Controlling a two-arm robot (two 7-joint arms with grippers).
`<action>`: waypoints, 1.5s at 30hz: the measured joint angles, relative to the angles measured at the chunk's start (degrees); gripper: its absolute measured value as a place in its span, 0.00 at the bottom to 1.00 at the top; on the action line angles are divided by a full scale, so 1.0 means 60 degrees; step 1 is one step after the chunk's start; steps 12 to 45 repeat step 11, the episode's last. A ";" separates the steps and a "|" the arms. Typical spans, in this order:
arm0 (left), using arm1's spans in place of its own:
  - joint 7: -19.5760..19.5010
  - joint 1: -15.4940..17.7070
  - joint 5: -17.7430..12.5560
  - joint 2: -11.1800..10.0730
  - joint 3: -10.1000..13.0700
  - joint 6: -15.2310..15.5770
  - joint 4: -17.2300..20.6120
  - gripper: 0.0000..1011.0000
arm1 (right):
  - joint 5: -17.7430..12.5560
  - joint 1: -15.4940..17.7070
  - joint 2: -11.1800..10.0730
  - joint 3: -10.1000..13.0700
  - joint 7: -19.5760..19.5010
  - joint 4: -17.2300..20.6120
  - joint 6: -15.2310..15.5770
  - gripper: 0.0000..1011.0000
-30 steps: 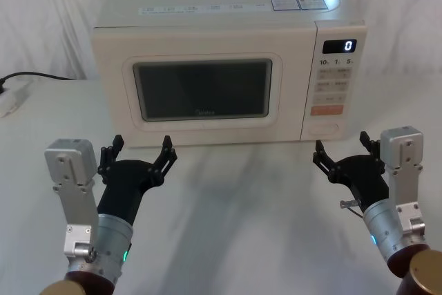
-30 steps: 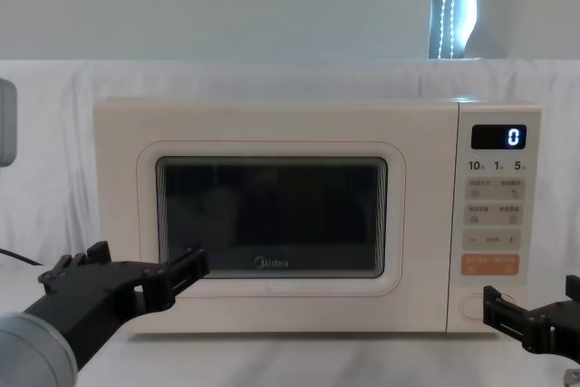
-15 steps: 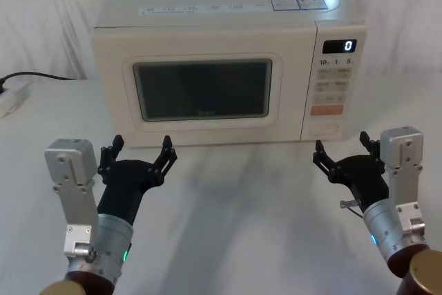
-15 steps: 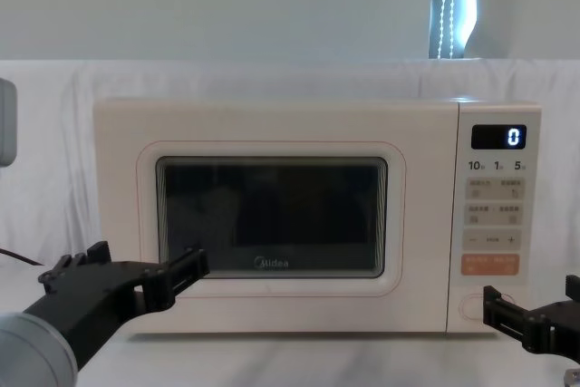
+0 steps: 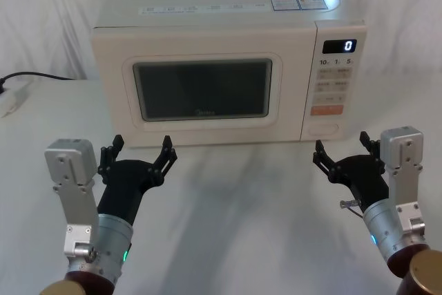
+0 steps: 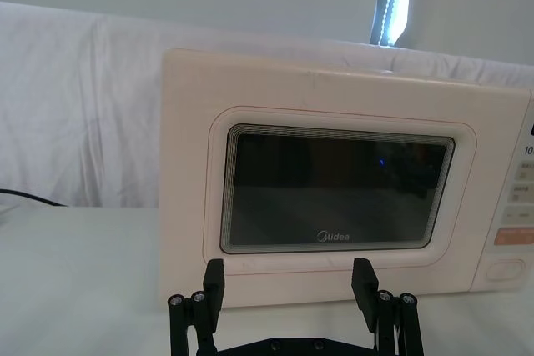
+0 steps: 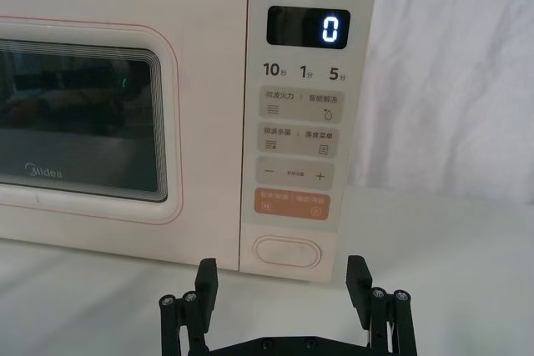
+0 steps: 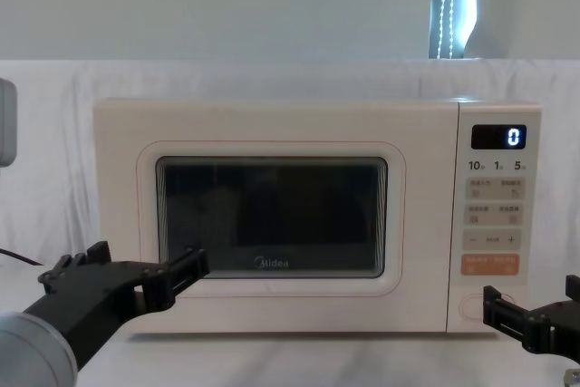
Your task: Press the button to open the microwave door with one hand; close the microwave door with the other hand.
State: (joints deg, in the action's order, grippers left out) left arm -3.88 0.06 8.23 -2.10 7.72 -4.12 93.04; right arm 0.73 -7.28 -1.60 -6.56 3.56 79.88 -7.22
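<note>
Both of our grippers hover spread open, apart from the microwave and touching nothing: the left gripper (image 5: pixel 138 151) faces the lower left of the microwave door (image 5: pixel 202 88), and the right gripper (image 5: pixel 344 151) faces the control panel, with the button (image 7: pixel 288 253) just ahead of its fingers.

Our right wrist view gives that cream pill-shaped button squarely between the two fingertips, beneath the orange key (image 7: pixel 290 203); from the head view it is only a faint outline at the panel's foot. Our left wrist view frames the closed door and its dark window.

Bare white tabletop (image 5: pixel 235 198) lies between the grippers and the microwave's front edge. Off to our left, a black cable (image 5: pixel 34 76) runs along the table.

We read "Midea" under the window, a lit "0" on the display (image 7: pixel 309 28), and "10", "1", "5" beneath it.
</note>
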 joint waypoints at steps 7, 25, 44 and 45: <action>0.0000 0.0000 0.0000 0.0000 0.0000 0.0001 0.0000 0.99 | 0.0000 0.0000 0.0001 0.0000 0.0000 0.0000 0.0000 0.99; 0.0000 0.0000 0.0000 0.0000 0.0000 0.0001 0.0000 0.99 | 0.0000 0.0000 0.0000 0.0000 0.0000 0.0000 0.0000 0.99; 0.0000 0.0000 0.0000 0.0000 0.0000 0.0001 0.0000 0.99 | 0.0000 0.0000 0.0000 0.0000 0.0000 0.0000 0.0000 0.99; 0.0000 0.0000 0.0000 0.0000 0.0000 0.0001 0.0000 0.99 | 0.0000 0.0000 0.0000 0.0000 0.0000 0.0000 0.0000 0.99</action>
